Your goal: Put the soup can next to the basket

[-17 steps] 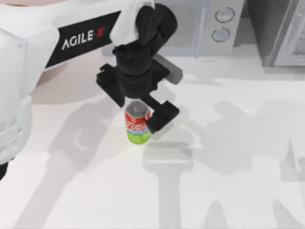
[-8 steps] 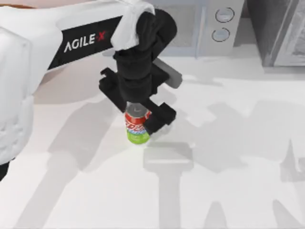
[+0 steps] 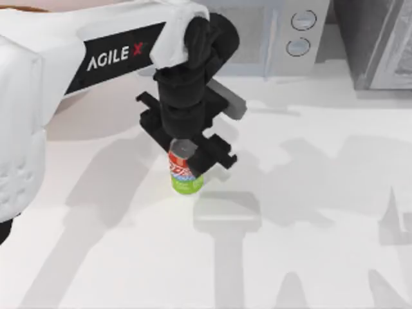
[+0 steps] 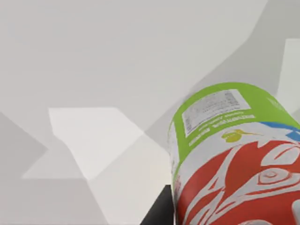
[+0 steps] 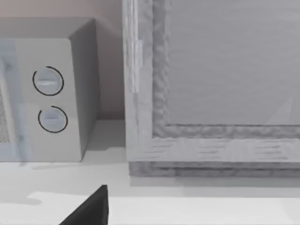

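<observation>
1. The small upright soup can (image 3: 185, 172), silver-topped with a red, blue-white and green label, stands centre-left of the top view.
2. The left gripper (image 3: 187, 156) clamps its upper sides.
3. Likely rigid, smooth and light; a mid-wall hold suits it.

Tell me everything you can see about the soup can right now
The soup can is a small cylinder with a silver metal top and a label red above, blue-white in the middle, green below. It stands upright on the white table, near the middle. The left gripper closes around its upper part from above.
</observation>
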Available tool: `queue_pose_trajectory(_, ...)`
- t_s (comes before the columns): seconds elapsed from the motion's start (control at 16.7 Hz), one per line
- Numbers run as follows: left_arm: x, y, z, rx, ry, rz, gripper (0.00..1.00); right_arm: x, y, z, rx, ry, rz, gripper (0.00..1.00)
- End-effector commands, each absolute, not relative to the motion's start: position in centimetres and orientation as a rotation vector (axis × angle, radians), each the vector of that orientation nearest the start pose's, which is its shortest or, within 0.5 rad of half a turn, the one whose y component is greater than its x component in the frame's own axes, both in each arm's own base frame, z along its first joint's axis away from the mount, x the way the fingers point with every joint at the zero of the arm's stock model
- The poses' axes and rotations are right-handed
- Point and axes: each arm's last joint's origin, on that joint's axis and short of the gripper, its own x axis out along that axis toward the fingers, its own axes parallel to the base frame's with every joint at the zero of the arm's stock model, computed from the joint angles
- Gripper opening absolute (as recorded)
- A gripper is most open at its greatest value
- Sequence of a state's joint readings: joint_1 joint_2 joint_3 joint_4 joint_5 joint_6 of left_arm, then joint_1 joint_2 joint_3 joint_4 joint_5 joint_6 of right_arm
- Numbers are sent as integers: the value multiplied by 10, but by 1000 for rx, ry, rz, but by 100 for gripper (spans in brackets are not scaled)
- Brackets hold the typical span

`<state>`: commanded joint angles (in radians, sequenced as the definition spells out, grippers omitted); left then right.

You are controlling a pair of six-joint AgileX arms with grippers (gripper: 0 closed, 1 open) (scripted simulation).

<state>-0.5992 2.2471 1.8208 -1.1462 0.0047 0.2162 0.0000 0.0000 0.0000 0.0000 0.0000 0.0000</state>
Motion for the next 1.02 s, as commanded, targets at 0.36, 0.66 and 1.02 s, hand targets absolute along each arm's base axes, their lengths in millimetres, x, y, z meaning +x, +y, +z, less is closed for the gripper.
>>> queue_pose_trajectory(0.36, 365, -244, 160, 629, 1480, -630, 0, 106, -1, 160, 0, 0, 0, 100)
queue_pose_trajectory(0.66, 365, -243, 160, 627, 1482, -630, 0, 106, -1, 160, 0, 0, 0, 100)
queue_pose_trajectory(1.02, 363, -167, 144, 462, 1775, -427, 0, 106, -1, 160, 0, 0, 0, 100)
